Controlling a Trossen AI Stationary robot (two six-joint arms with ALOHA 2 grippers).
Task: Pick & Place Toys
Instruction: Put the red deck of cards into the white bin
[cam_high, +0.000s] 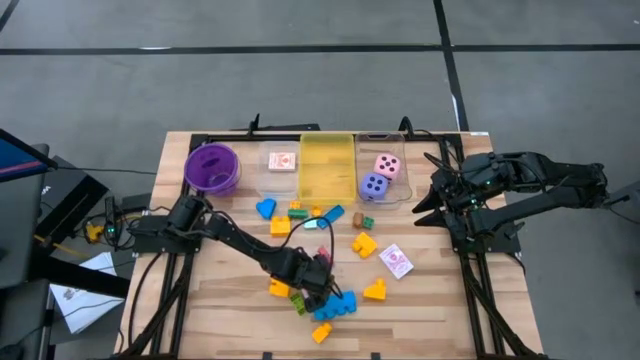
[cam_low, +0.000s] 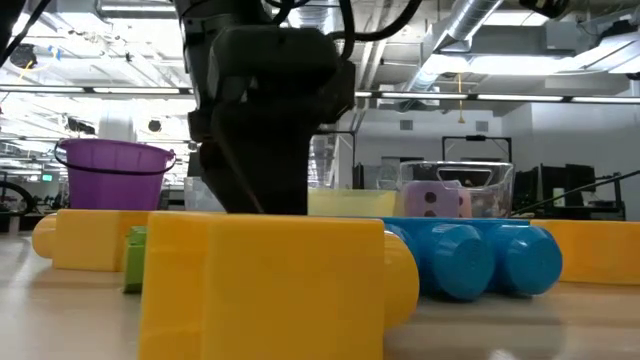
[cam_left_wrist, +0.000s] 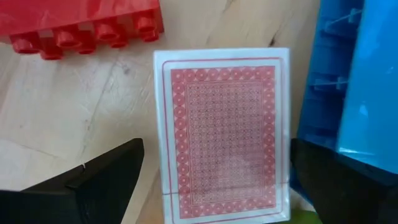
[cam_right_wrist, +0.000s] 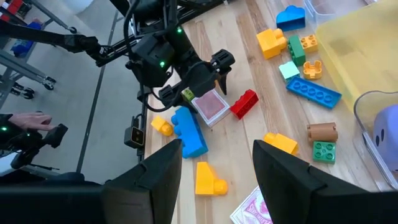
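Your left end effector (cam_left_wrist: 211, 180) hangs spread wide over the card (cam_left_wrist: 222, 132), one finger on either side, not touching it. The card lies flat on the tabletop (cam_left_wrist: 74, 118). Crowding the card: a red block (cam_left_wrist: 81, 25) just beside one short edge, a blue block (cam_left_wrist: 348, 81) along one long side. Your right end effector (cam_right_wrist: 217, 171), half spread and empty, waits well apart from the card, near the dice bin (cam_high: 383, 165).

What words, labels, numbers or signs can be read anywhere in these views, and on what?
None: no legible words or numerals in any view.
Playing card between the open left gripper fingers: red lattice back, no text.
Pink die and purple die: dark pips only.
Second card: print too small to read.
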